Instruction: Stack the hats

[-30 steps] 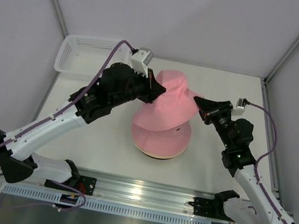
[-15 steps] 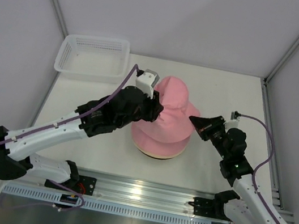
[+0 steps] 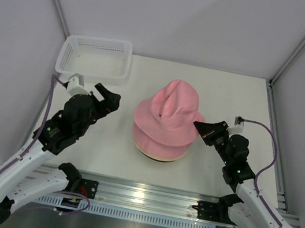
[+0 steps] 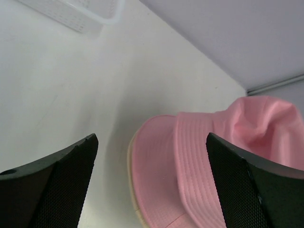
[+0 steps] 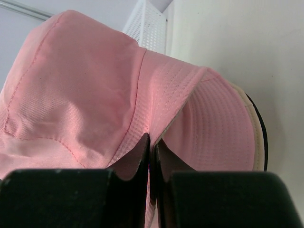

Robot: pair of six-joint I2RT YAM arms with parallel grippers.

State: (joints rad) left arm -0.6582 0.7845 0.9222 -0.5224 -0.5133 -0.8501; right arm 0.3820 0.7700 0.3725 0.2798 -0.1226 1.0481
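Note:
The hats are stacked mid-table. The top pink hat (image 3: 168, 108) (image 5: 71, 85) sits crown-up on a second pink hat (image 3: 162, 145) (image 4: 152, 161). Under that, a beige rim (image 3: 157, 157) (image 5: 251, 128) and a thin black edge (image 5: 262, 137) peek out. My left gripper (image 3: 110, 96) (image 4: 151, 142) hangs open to the left of the pile, touching nothing. At the pile's right side, my right gripper (image 3: 199, 125) (image 5: 153, 142) is shut on the top pink hat's brim, with pink cloth showing between its fingers.
A white mesh basket (image 3: 94, 57) (image 4: 80, 14) (image 5: 149, 26) stands at the back left corner of the table. Grey walls close in the table on three sides, and a metal rail runs along the near edge.
My left gripper let go of the top pink hat, opened wide and drew back to the left. The hat dropped onto the pile. My right gripper stayed at the brim.

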